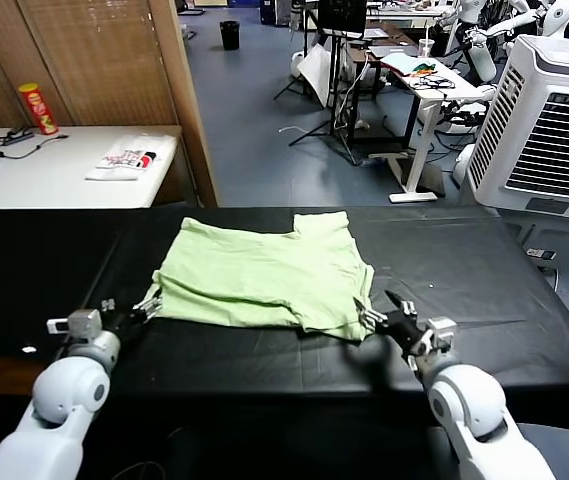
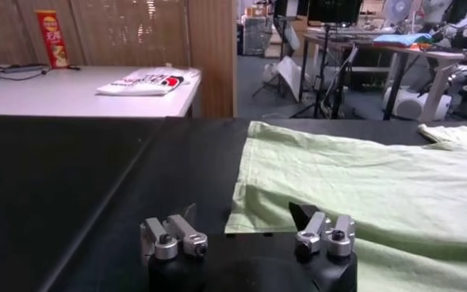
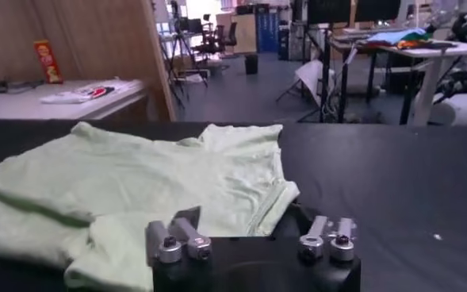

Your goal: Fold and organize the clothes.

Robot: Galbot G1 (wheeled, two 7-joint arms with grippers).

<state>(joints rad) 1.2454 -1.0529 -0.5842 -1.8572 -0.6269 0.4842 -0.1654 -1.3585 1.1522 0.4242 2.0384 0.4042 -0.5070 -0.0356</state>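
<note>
The shirt (image 1: 264, 275) lies spread in the middle of the black surface (image 1: 504, 270), pale green, already doubled over on itself, with its near edge running between the two arms. It looks thin, light and floppy: it will drape and slide rather than hold a shape, so I judge a single pinch would let the rest sag. Best holds are probably the two near corners, pinched at the hem where the cloth is layered, one per side.

The left pincer (image 1: 136, 314) sits at the near left corner, fingers spread wide and holding nothing. The right pincer (image 1: 389, 322) sits at the near right corner, also wide and empty, fingertips just beside the cloth.

The left wrist view shows the near left corner of the cloth lying flat between that pincer's open fingers (image 2: 174, 236), something the head view barely resolves. The right wrist view shows a sleeve and rumpled folds by its own fingers (image 3: 177, 240).

Far left, a white table (image 1: 54, 175) carries a white packet (image 1: 129, 158) and a red can (image 1: 37, 108).
</note>
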